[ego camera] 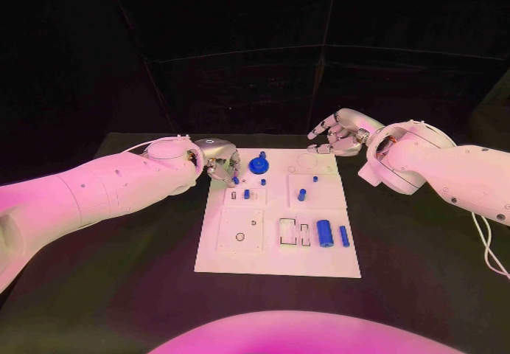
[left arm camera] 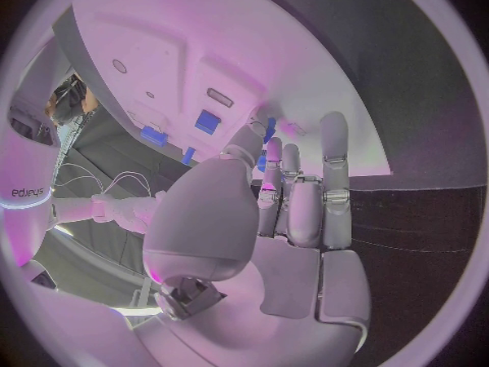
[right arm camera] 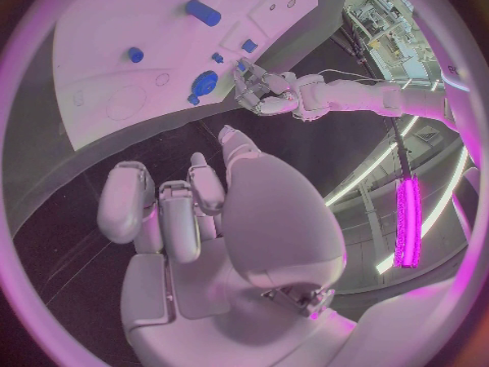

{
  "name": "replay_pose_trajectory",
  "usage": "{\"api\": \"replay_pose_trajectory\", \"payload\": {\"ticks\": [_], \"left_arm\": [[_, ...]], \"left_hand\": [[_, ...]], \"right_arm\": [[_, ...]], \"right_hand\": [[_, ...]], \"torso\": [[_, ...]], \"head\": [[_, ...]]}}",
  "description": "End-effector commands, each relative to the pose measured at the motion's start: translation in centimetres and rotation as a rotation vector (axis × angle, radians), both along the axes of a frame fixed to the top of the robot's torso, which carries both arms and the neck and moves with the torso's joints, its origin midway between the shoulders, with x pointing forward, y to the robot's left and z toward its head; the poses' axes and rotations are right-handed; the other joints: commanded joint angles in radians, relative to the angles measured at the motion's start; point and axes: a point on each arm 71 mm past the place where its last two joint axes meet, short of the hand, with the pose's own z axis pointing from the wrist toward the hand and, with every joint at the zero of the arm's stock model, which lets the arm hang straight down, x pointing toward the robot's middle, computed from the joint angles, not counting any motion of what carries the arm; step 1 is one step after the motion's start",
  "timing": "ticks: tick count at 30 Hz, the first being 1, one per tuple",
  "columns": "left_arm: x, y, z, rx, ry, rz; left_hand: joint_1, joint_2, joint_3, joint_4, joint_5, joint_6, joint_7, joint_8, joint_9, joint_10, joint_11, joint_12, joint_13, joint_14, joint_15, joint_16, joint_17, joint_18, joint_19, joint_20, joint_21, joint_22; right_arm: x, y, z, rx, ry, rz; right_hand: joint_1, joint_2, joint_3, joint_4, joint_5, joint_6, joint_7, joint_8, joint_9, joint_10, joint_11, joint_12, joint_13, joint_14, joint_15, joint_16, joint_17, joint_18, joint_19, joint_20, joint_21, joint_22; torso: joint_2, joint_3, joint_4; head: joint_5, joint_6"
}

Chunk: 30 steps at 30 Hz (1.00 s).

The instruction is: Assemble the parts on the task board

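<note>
Beside task board (ego camera: 278, 251), left robot hand (ego camera: 220, 161)

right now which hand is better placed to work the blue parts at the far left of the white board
Left. The left hand already sits at the white task board's far left edge beside the small blue parts. The right hand hovers off the far right corner, fingers curled, holding nothing.

My left hand (ego camera: 220, 164) sits at the far left corner of the task board (ego camera: 278, 262), fingers curled beside a blue round part (ego camera: 259, 166). My right hand (ego camera: 338, 134) hovers beyond the board's far right corner, holding nothing. Two blue cylinders (ego camera: 332, 234) lie near the right edge.
</note>
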Motion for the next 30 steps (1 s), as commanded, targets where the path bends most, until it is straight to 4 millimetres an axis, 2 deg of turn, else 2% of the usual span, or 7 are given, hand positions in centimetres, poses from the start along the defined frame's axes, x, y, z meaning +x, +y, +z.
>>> {"api": "replay_pose_trajectory", "payload": {"ticks": [1,19,30], "left_arm": [[0.13,0.03,0.14,-0.004,-0.007,0.013],[0.19,0.12,0.18,-0.004,-0.011,0.018],[0.19,0.13,0.2,-0.004,-0.012,0.02]], "left_hand": [[0.007,0.01,0.01,-0.001,0.007,0.008,0.001,-0.007,-0.003,0.008,-0.001,-0.007,-0.003,0.006,-0.002,0.005,0.002,0.005,0.008,0.003,-0.005,0.003],[0.025,0.033,0.076,-0.047,0.007,0.033,0.008,-0.031,-0.028,0.033,-0.003,-0.041,-0.031,0.008,-0.005,0.005,0.001,0.003,0.01,0.0,0.002,0.021],[0.022,0.036,0.092,-0.055,0.007,0.04,0.009,-0.035,-0.032,0.04,-0.004,-0.048,-0.037,0.01,-0.006,0.005,0.003,0.003,0.011,-0.002,0.006,0.028]], "right_arm": [[0.0,0.08,0.12,-0.002,-0.002,0.006],[0.0,0.11,0.09,-0.003,0.001,0.008],[0.01,0.12,0.08,-0.004,0.001,0.008]], "right_hand": [[-0.002,0.008,-0.005,-0.002,0.004,0.006,0.002,0.006,0.001,-0.002,-0.005,0.005,0.0,0.071,-0.006,-0.006,0.106,0.002,-0.004,0.0,-0.006,-0.001],[-0.003,0.008,-0.006,-0.002,0.004,0.006,0.002,0.007,0.0,0.0,-0.005,0.007,0.002,0.071,-0.006,-0.006,0.107,0.002,-0.003,0.0,-0.006,-0.001],[-0.003,0.008,-0.006,-0.002,0.004,0.006,0.002,0.007,0.0,0.0,-0.005,0.007,0.002,0.071,-0.006,-0.006,0.107,0.002,-0.003,0.0,-0.006,-0.001]], "torso": [[0.0,-0.0002,-0.0004],[0.0,-0.0004,-0.0003],[0.0,0.0002,0.0003]], "head": [[0.0,-0.001],[-0.001,-0.002],[-0.002,-0.004]]}}
